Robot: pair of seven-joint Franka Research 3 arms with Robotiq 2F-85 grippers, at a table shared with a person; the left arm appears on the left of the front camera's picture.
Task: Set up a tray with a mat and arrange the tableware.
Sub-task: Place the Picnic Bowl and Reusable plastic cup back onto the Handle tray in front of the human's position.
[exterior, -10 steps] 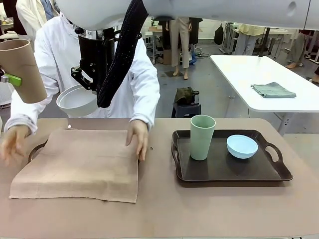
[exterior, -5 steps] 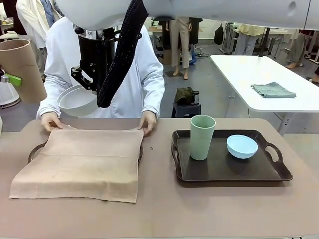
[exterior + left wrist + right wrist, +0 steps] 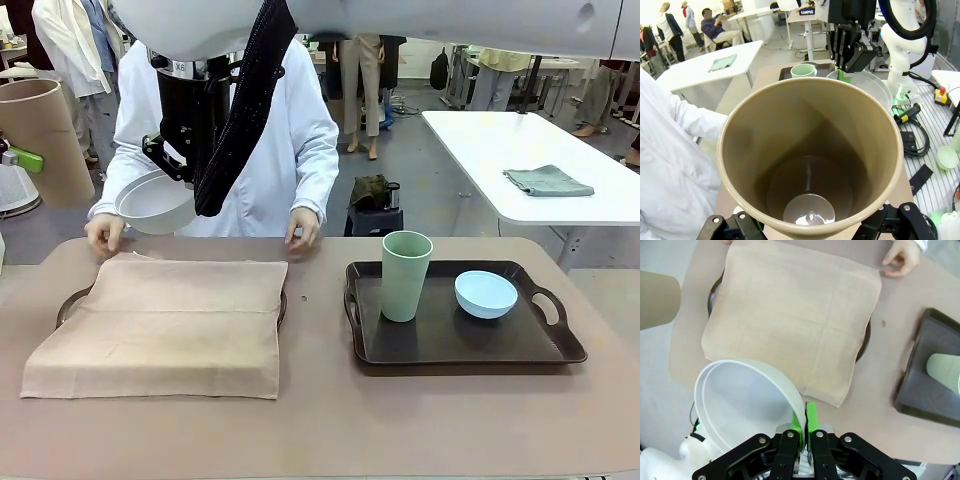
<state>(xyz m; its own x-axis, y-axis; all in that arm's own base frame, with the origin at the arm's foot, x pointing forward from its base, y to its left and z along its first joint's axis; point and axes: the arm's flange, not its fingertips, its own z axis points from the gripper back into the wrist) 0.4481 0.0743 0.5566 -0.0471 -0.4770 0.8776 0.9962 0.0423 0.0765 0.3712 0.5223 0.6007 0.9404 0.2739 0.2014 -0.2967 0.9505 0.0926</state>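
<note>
There's the mat (image 3: 790,315) over the rectangular tray (image 3: 866,342), under the right gripper (image 3: 804,424) pinching the white bowl (image 3: 740,395); left gripper (image 3: 810,226) clamps the tan cup (image 3: 810,150), and both are unplaced.

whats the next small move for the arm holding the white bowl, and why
Probably lower the right gripper to set the white bowl on the mat: it hangs pinched above the mat, which lies flat, the person's hands only at its far edge.

One small background sign (image 3: 807,11) — it reads "CAMPUS".
</note>
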